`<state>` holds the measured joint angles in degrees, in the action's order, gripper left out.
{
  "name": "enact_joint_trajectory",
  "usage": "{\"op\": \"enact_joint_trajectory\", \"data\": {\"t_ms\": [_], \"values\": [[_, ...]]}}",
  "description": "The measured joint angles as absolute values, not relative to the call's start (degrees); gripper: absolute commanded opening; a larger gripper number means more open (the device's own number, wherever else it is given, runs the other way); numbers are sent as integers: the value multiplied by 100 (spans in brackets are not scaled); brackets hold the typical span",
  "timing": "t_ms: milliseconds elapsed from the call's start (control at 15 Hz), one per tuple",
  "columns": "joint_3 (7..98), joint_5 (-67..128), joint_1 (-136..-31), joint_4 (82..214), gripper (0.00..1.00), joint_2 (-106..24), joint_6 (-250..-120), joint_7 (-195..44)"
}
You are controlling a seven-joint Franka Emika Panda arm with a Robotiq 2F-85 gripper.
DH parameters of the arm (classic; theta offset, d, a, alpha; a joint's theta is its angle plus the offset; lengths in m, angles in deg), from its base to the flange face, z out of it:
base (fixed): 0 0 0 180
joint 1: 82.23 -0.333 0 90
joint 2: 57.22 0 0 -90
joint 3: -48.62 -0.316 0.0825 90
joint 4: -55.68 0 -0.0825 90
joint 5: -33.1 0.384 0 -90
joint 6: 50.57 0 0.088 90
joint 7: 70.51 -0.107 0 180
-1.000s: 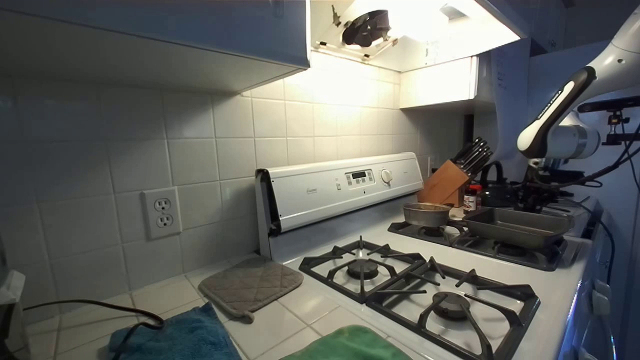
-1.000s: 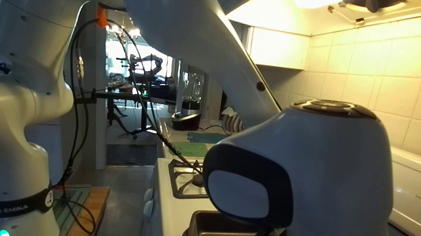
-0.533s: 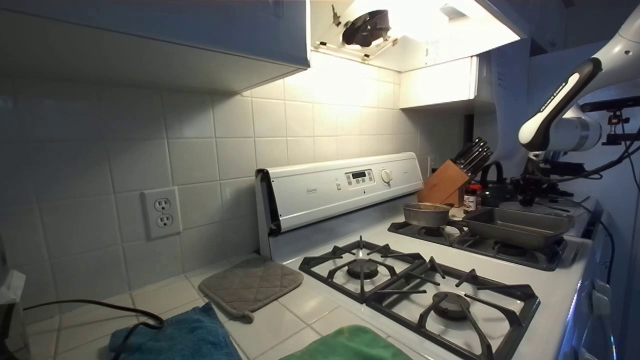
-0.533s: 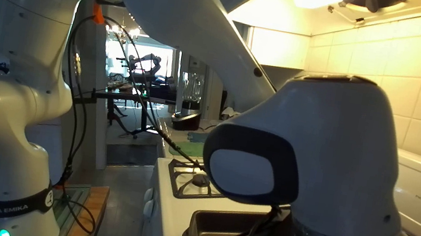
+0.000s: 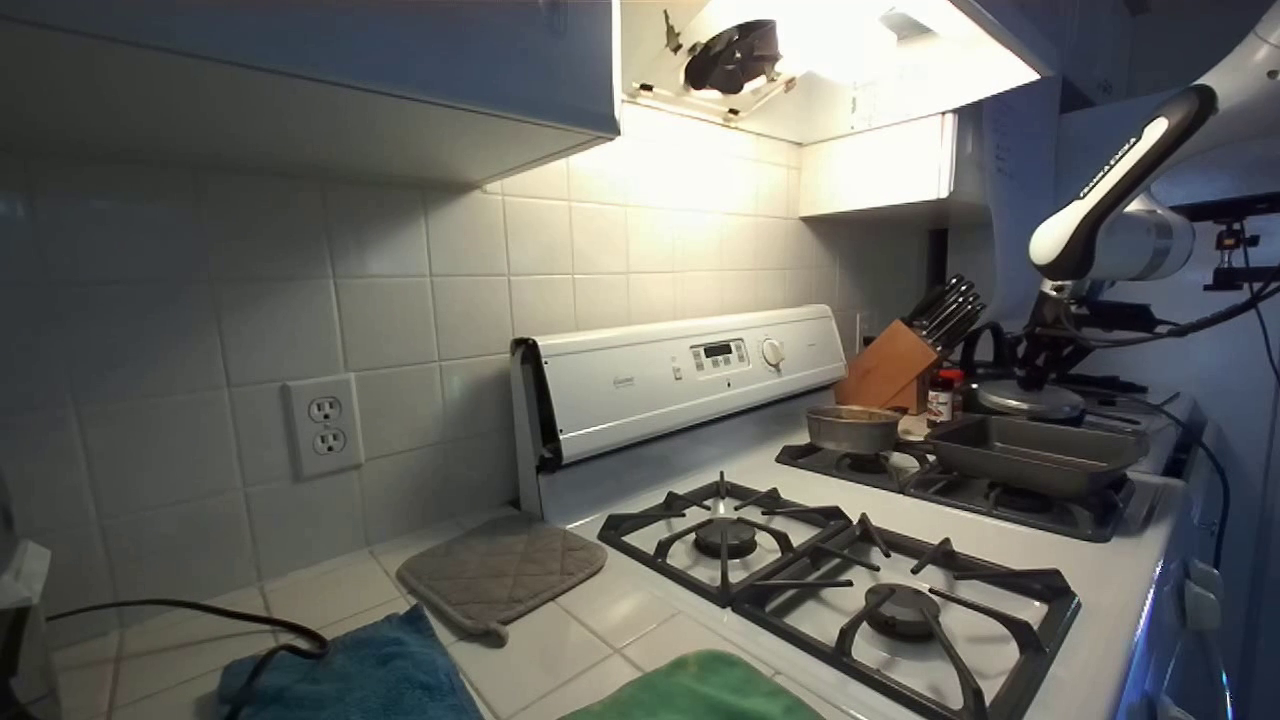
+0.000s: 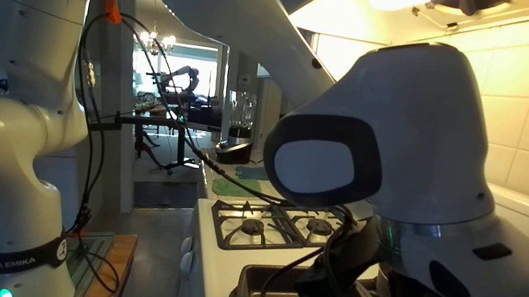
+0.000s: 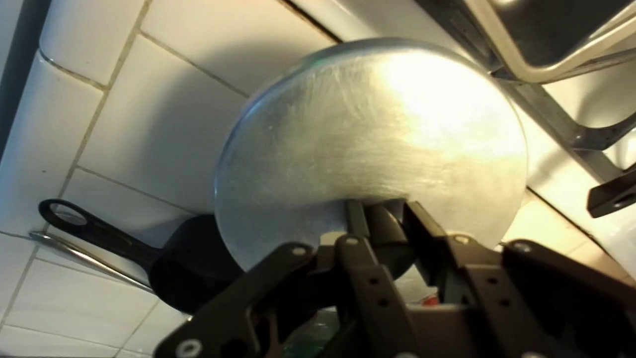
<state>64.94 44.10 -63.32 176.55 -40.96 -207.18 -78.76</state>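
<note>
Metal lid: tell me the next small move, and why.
Probably raise the metal lid slightly before any sideways travel: the gripper appears closed on the lid's knob, the shadow on the counter suggests it hangs clear, and the baking pan looks close beside its edge.

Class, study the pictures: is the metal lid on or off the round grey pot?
Off: the pincer holds the lid away from the pot, which stands uncovered in an exterior view.

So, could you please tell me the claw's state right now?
Claw: closed on the dark knob, holding the round metal lid.
</note>
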Motion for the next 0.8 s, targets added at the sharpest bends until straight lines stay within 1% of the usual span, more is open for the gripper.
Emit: {"op": "enact_joint_trajectory", "data": {"t_ms": [467,800], "values": [[6248,4399,-6635,17627,6,-4225,-20710,-7864],[5963,4400,-6881,17321,6,-4227,-20446,-7864]]}}
